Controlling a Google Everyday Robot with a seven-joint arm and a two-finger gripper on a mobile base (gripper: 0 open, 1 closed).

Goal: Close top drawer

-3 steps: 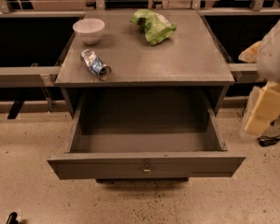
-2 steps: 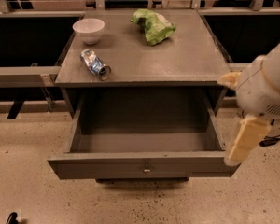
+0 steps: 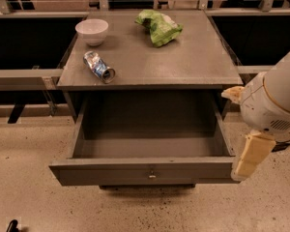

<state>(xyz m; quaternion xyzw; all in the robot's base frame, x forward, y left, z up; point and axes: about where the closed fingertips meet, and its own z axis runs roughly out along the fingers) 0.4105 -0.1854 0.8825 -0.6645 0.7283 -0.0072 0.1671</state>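
Observation:
The top drawer [image 3: 111,171] of the grey cabinet stands pulled far out toward me. Its inside is empty, and its flat front panel carries a small metal knob [image 3: 152,174]. My gripper [image 3: 247,156], cream-coloured and hanging below the white wrist [image 3: 273,100], is at the right. It sits just outside the drawer's front right corner, at the height of the front panel. I cannot tell whether it touches the drawer. The drawers below are hidden under the open one.
On the cabinet top [image 3: 183,64] are a white bowl [image 3: 92,31], a crushed can [image 3: 99,66] and a green bag [image 3: 158,26]. A grey rail [image 3: 19,74] runs off to the left. Speckled floor [image 3: 34,202] lies in front.
My arm has moved left and down, from beside the cabinet to the drawer's front right corner. The drawer is as far open as before.

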